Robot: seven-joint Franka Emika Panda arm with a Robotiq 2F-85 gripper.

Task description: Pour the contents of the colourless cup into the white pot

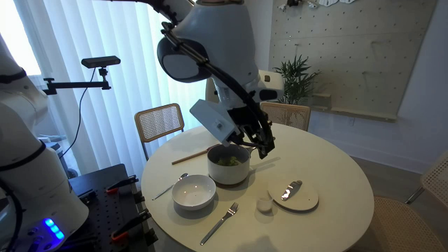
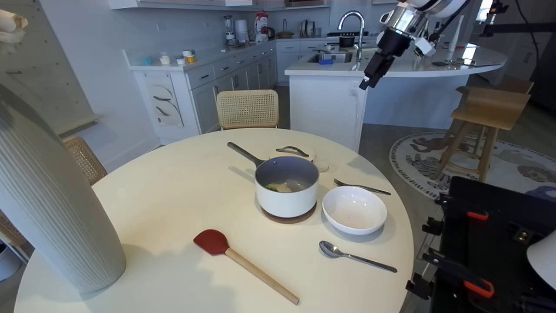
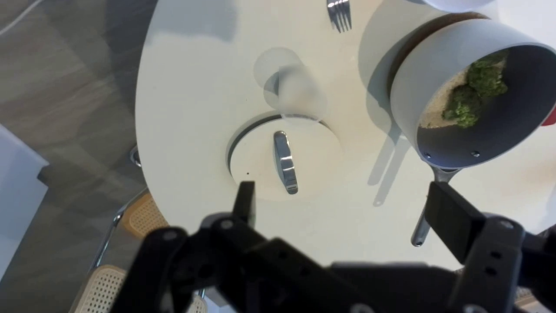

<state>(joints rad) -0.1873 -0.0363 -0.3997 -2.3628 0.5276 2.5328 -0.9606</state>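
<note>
See the gripper [image 3: 342,195] in the wrist view with jaws spread wide apart, released, above the round table [image 1: 325,164]. Find the colourless cup [image 3: 302,93] upright on the table, just beside the lid [image 3: 304,161], between the white pot [image 2: 284,204] and the table's edge; cannot tell its contents from any view. Look into the pot from the wrist for green pieces [image 3: 462,104] on a pale grainy layer [image 3: 438,108]; get the whole pot handle [image 2: 244,153] in an exterior view, but partly behind the gripper from the wrist. Catch the whole spatula [image 2: 248,265], red head and all, near the table's edge in an exterior view, yet just a sliver of red [image 3: 550,118] past the pot from the wrist. Meet the spoon [image 2: 360,259] in both exterior views only, near the edge by the white bowl [image 2: 354,206]; take in the full fork [image 1: 218,223] there too, against mere tines [image 3: 340,16] from the wrist.
</note>
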